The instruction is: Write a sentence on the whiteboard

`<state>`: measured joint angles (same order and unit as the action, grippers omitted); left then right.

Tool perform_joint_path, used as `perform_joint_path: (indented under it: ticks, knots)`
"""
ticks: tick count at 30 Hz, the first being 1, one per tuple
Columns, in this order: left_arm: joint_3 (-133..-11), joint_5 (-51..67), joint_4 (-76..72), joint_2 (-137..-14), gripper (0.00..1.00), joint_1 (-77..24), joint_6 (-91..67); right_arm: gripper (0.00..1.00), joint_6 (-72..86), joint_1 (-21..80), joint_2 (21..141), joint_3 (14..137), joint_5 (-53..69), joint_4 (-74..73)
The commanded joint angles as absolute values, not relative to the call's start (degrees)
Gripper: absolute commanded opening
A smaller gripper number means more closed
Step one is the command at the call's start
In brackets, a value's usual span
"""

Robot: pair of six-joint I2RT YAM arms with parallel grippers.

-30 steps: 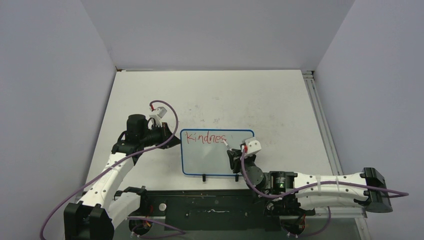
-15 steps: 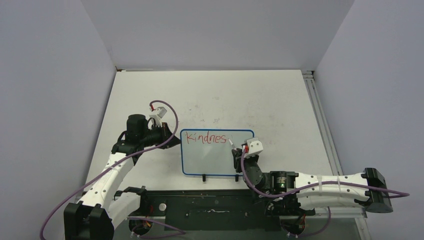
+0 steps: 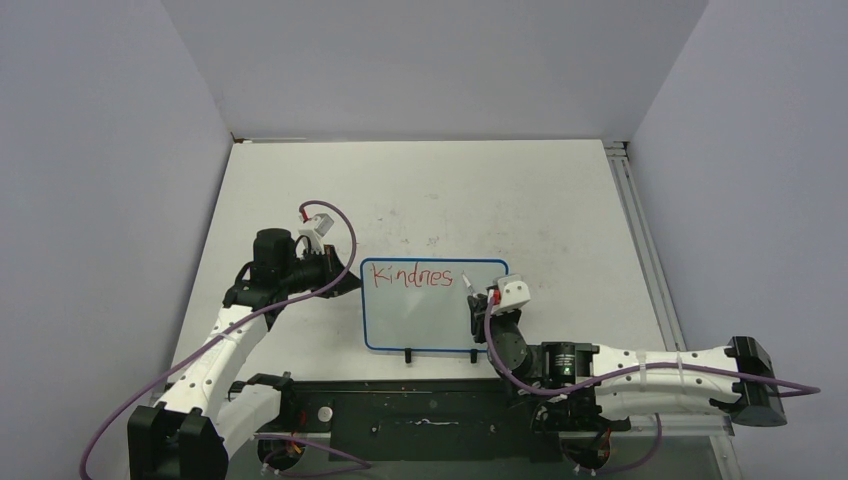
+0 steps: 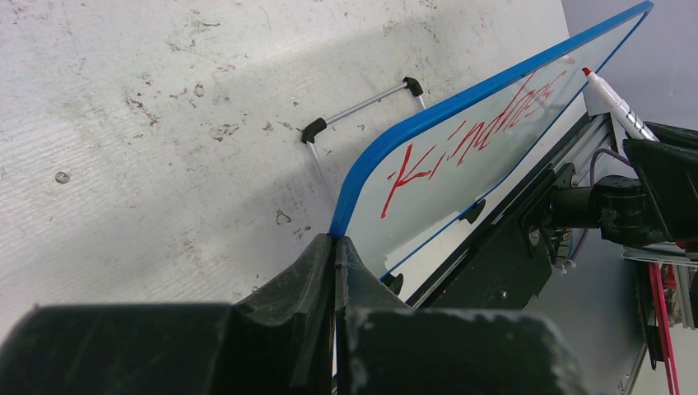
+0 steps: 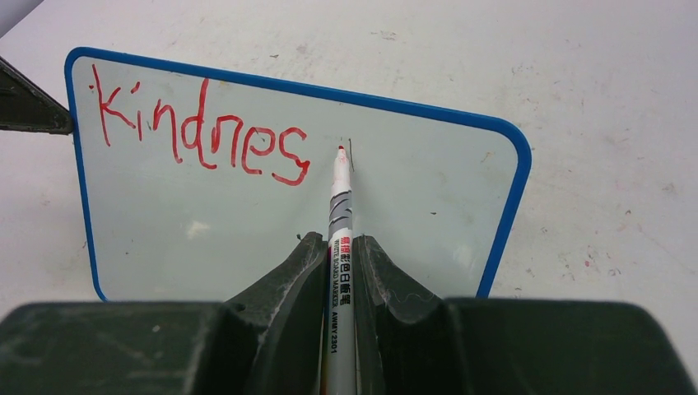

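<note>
Where the left gripper (image 3: 350, 278) sat at centre-left, its jaws were clamped on the left edge of the whiteboard (image 3: 435, 320). The board stood tilted, mid-frame on the table (image 3: 520, 190), with "Kindnes" in red along its top. Right of centre, the right gripper (image 3: 476, 303) pinched a red marker (image 5: 340, 206), its tip just right of the last letter; contact unclear.

Bright, even light casts soft shadows; focus is sharp.

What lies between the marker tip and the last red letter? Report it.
Only bare board. In the right wrist view the marker tip sits just right of the final s on the whiteboard, with nothing written between.
</note>
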<state>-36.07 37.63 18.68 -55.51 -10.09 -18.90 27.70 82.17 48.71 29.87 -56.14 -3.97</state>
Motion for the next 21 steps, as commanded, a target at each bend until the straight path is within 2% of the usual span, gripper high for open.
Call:
perform_joint_path:
  ticks: [1, 21]
  knots:
    - [-38.3, 39.1, 17.9, -55.1, 0.0, -10.7, -18.7, 0.05, 27.8, 81.9, 49.6, 32.4, -57.8, -3.7]
    - [-38.2, 39.2, 18.0, -54.9, 0.0, -10.7, -18.7, 0.05, 27.2, 80.5, 51.9, 32.2, -53.4, -2.5]
